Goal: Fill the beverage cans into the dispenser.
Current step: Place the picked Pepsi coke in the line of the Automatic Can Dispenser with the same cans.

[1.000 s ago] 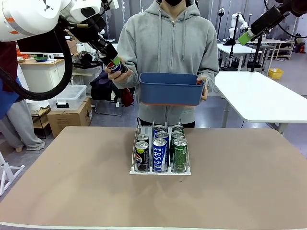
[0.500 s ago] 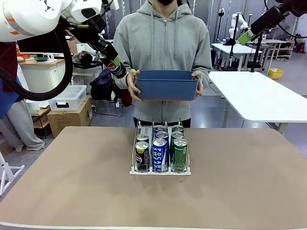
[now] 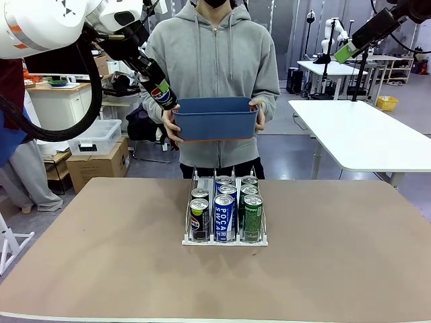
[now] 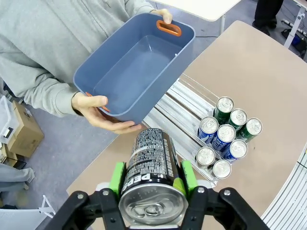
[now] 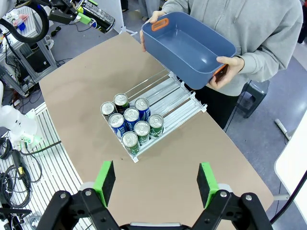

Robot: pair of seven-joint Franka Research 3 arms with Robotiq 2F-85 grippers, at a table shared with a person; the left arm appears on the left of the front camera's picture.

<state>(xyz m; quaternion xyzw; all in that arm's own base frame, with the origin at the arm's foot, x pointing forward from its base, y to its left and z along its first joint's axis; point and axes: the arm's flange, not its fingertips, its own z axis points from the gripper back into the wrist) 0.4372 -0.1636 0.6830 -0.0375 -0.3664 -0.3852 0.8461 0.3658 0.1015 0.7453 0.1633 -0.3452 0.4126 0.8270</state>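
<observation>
Left tool (image 3: 163,96) first, from the front camera: we are seeing it high above the far left of the bench (image 3: 101,256), pinching a black Pepsi can (image 3: 162,95) tilted nose-down, right beside the blue bin (image 3: 215,121) that the person (image 3: 214,60) is holding at chest height. We are reading that raised hold as a carry, keeping the can clear of everything below. On the bench the dispenser (image 3: 225,240) is sitting mid-way, its clear lanes and thin wire dividers lining up eight cans: two black on the left, three blue-and-white in the middle lane, three green on the right.

Switching to the left wrist camera, we are looking down the left tool (image 4: 152,179), green pads (image 4: 116,178) squeezing the Pepsi can (image 4: 151,167) just under its shiny silver top. The smooth plastic bin (image 4: 134,67) is looking empty, orange handle at its far end, a hand (image 4: 96,112) cupping its near rim. The ribbed back of the dispenser (image 4: 180,108) is lying bare behind the cans (image 4: 225,132), which we are judging to be crowded at its front lip.

Over to the right wrist camera: the right tool (image 5: 158,184) is hanging spread wide, gripping nothing, above the bench (image 5: 192,158). We are seeing the dispenser (image 5: 168,96) with open lanes running toward the bin (image 5: 192,48), so there is room for more.
</observation>
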